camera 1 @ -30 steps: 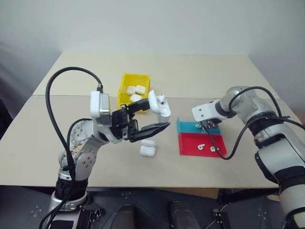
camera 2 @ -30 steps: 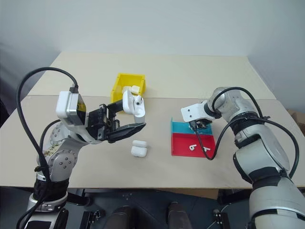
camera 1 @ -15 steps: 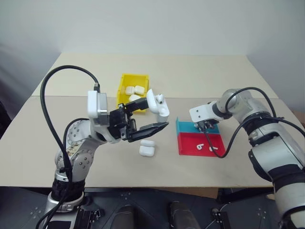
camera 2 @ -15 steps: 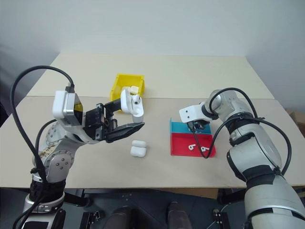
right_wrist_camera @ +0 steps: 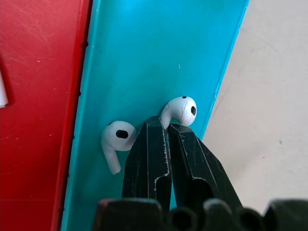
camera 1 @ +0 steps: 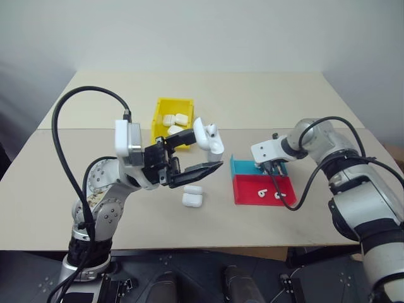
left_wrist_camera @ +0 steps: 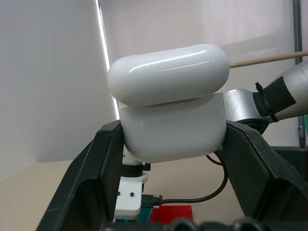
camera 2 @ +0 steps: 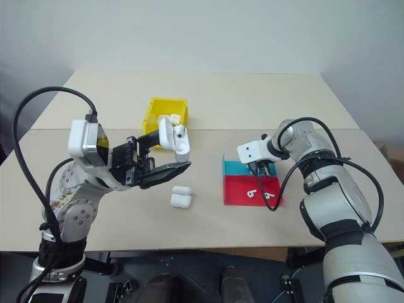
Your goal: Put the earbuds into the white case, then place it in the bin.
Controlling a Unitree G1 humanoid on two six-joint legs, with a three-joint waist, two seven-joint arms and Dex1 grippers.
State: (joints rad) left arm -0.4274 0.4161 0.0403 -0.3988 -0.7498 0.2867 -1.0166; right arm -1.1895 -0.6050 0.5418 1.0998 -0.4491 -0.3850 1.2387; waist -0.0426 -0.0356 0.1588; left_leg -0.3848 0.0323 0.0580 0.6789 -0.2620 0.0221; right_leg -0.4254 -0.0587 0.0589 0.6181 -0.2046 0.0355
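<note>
Item: earbud (right_wrist_camera: 179,109), white, short-stemmed, lying on the teal tray (right_wrist_camera: 144,57) near its edge, its stem pinched between the closed fingers of the right gripper (right_wrist_camera: 167,132); a second earbud (right_wrist_camera: 115,137) lies just beside it. White case (left_wrist_camera: 168,101), lid ajar, clamped by the left gripper (left_wrist_camera: 168,149) and held above the table (camera 1: 265,104), with the yellow bin (camera 1: 161,112) behind it. Handling note: lift straight up, so the slim stem does not slip and the neighbouring earbud stays undisturbed.
</note>
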